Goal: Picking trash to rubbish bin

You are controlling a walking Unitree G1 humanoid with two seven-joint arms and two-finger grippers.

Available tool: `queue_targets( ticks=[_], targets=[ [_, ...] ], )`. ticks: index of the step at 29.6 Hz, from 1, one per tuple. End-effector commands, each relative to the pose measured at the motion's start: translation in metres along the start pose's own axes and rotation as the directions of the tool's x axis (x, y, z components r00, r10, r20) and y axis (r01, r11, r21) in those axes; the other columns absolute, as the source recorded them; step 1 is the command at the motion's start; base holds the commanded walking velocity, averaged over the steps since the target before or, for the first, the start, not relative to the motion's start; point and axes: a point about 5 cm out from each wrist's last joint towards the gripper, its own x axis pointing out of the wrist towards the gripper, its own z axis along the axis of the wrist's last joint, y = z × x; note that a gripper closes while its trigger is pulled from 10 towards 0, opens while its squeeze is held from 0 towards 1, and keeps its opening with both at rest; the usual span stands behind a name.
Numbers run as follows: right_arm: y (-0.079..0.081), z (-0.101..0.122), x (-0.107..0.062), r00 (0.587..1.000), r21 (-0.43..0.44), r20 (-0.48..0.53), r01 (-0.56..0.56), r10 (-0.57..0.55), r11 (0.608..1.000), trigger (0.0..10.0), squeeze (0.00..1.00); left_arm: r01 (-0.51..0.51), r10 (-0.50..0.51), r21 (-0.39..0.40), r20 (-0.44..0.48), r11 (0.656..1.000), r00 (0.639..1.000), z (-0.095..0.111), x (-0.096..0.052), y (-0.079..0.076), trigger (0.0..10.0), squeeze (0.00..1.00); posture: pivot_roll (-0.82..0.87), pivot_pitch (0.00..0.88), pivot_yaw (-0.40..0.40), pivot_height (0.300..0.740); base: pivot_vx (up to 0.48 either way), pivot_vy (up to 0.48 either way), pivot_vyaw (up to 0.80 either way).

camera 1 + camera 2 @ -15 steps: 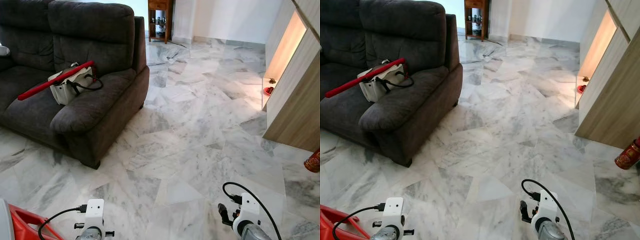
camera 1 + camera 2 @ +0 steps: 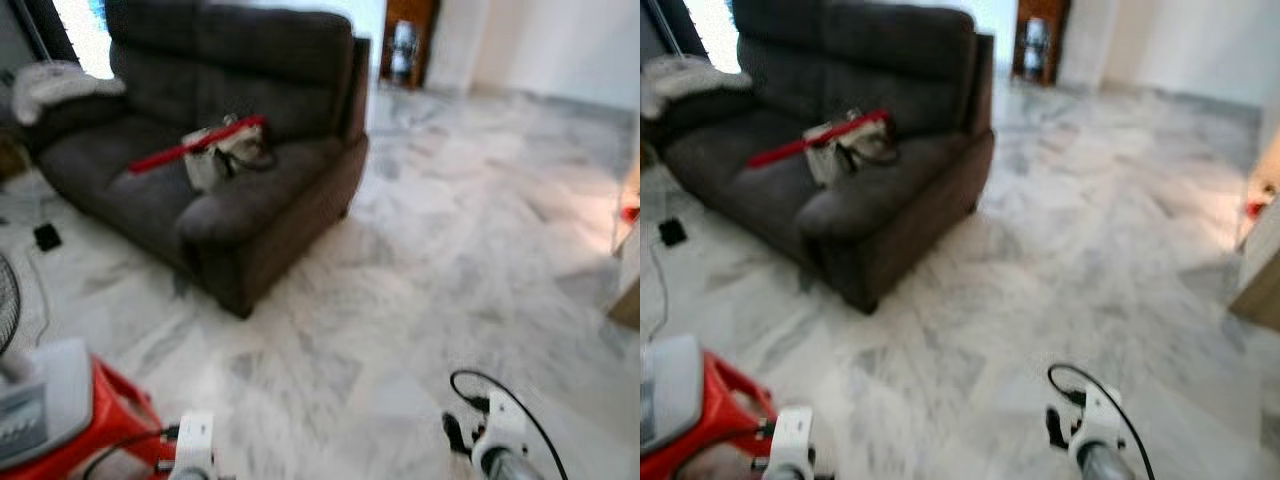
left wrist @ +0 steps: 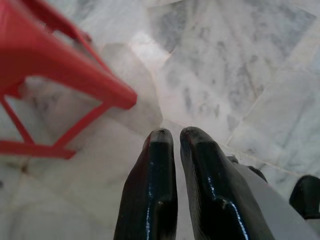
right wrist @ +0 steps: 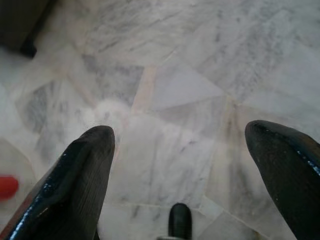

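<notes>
Left claw: the left gripper [image 3: 171, 137] is hanging low over the marble floor [image 2: 450, 270], its two black fingers [image 3: 150, 190] pressed narrow, almost touching, and gripping nothing.
Right claw: the right gripper [image 4: 180, 145] is hanging on the other side, its fingers [image 4: 82, 170] spread wide apart with only bare floor showing between them.
Just beside the left claw: a red plastic stool [image 3: 45, 55] is standing on the floor near the fingertips; in the head views it is sitting at the robot's lower left with a pale grey object resting on top [image 2: 45, 395], too blurred to name.
Further out: a dark sofa [image 2: 250, 190] is standing ahead and to the left, carrying a white bag [image 2: 215, 155] with a red stick [image 2: 190, 148] lying across it. A small black object [image 2: 46, 236] is lying on the floor beside the sofa's far end.
Far end: a wooden cabinet [image 2: 405, 45] is standing by the wall behind the sofa.
Trash: I cannot tell where it is; nothing on the floor is reading clearly as rubbish, and no bin can be made out.
Step in hand: judging by the blur and the idle arms, the robot is looking around for the trash.
Next move: it is calling for a steady view, then picking out a target and walking to it before either arm reaches.
</notes>
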Motion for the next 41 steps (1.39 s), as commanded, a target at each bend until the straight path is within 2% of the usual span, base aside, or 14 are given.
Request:
queue_targets(
  ticks=[1,41],
  targets=[
    [0.0023,0.0002,0.0004,1.0,-0.009,0.001,-0.009,0.009,1.0,10.0,0.0,-0.005,0.005,0.027,-0.018,1.0,1.0,-0.0048,-0.0009,0.0024,10.0,0.0,-0.11,0.0,0.016,0.74,0.0,0.0,0.8],
    [-0.0019,-0.0064,-0.0022,1.0,-0.013,-0.011,-0.013,0.013,1.0,10.0,0.0,-0.003,0.004,0.02,-0.031,1.0,1.0,-0.0108,-0.0029,-0.0016,10.0,0.0,-0.11,0.0,0.001,0.74,0.0,0.0,0.8]
  ],
)
